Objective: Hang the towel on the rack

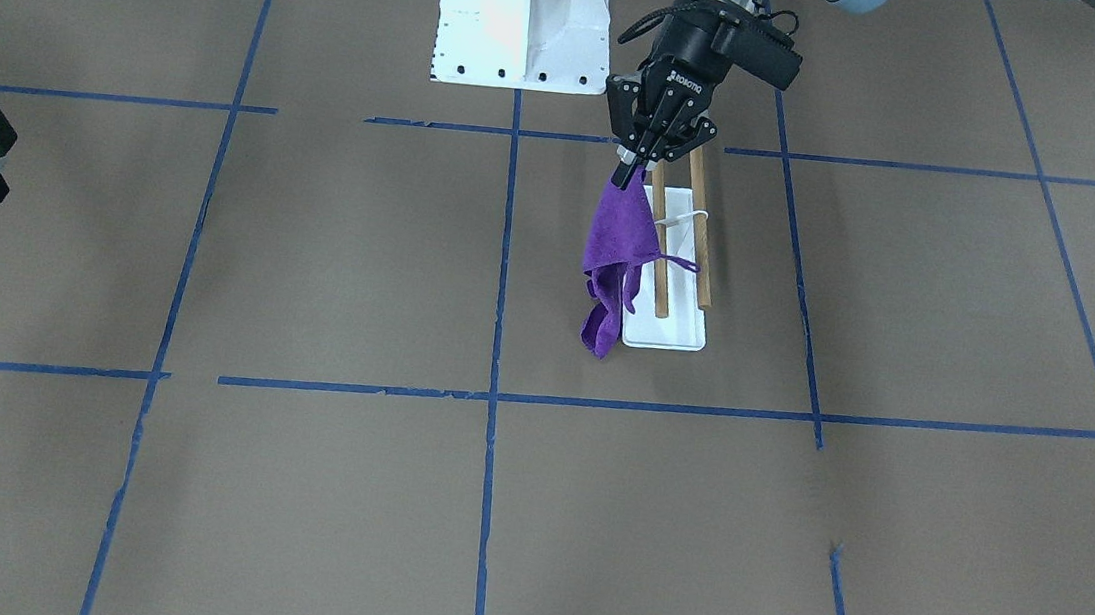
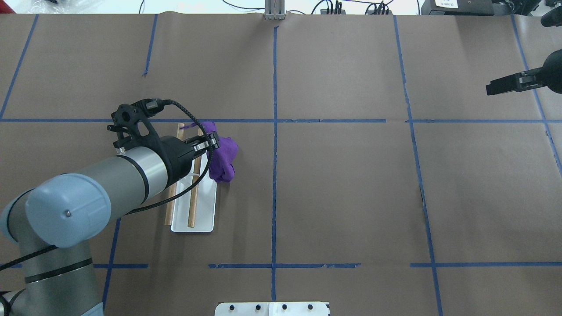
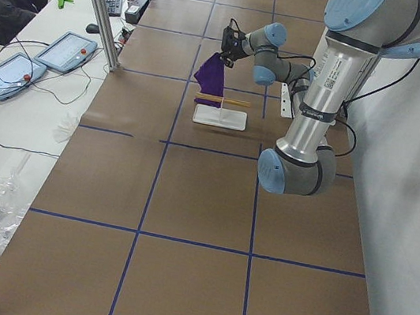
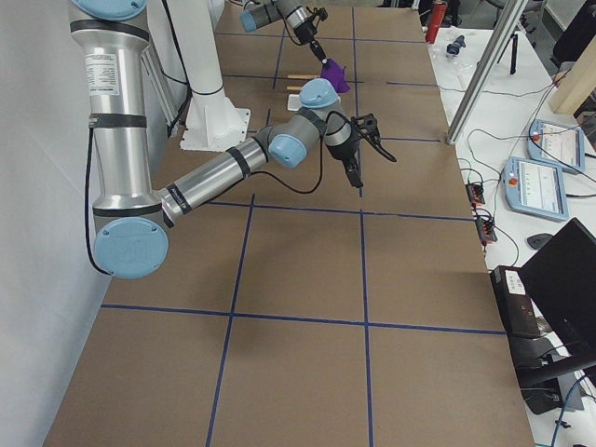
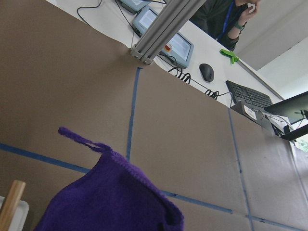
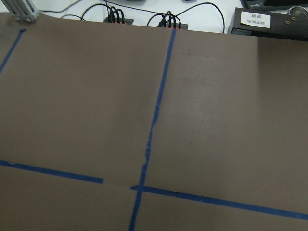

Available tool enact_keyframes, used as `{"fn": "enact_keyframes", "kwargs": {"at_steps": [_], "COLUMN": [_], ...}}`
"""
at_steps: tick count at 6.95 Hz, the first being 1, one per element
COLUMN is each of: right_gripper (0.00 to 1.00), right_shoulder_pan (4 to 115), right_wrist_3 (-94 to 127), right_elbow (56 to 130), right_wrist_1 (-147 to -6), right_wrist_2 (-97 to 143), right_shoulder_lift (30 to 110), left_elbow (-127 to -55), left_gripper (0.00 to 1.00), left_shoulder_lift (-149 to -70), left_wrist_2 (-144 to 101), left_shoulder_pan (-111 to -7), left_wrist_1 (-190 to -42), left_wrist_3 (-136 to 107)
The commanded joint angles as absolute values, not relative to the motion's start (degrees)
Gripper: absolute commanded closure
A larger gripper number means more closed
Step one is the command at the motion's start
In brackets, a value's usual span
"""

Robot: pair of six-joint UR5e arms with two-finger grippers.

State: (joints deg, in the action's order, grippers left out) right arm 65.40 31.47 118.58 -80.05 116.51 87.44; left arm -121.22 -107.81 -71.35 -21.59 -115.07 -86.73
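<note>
One-armed, clamped the left fingers tight on the purple towel's top corner, dangling below them beside the rack. Could not tell the right fingers' gap.

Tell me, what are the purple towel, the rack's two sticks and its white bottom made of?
The towel looks like soft, fuzzy cloth, maybe microfibre: it hangs limp in folds and has a thin sewn loop. The sticks seem to be bare wood: matte light brown, round and straight. The base is smooth and white, likely plastic or painted metal; I cannot tell which.
</note>
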Motion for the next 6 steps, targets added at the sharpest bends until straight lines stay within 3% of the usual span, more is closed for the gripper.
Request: {"fn": "enact_keyframes", "kwargs": {"at_steps": [1, 3, 6], "right_gripper": [0.0, 0.0, 0.0], "right_shoulder_pan": [68.3, 68.3, 68.3], "right_wrist_3": [20.8, 20.7, 20.7], "right_elbow": [118.0, 117.5, 116.7], "right_wrist_1": [-89.6, -89.8, -89.6], "right_wrist_2": [117.0, 117.2, 118.3], "right_shoulder_lift": [87.1, 87.4, 87.6], "left_elbow": [-129.0, -134.5, -135.2], "left_gripper": [1.0, 1.0, 1.0], "left_shoulder_lift": [-97.4, -90.2, -84.2], "left_wrist_2": [-70.0, -70.1, -70.0], "left_shoulder_pan": [-20.4, -20.7, -23.5], "left_wrist_1": [-113.9, -113.8, -113.9], "left_wrist_3": [-83.7, -80.7, -77.3]}}
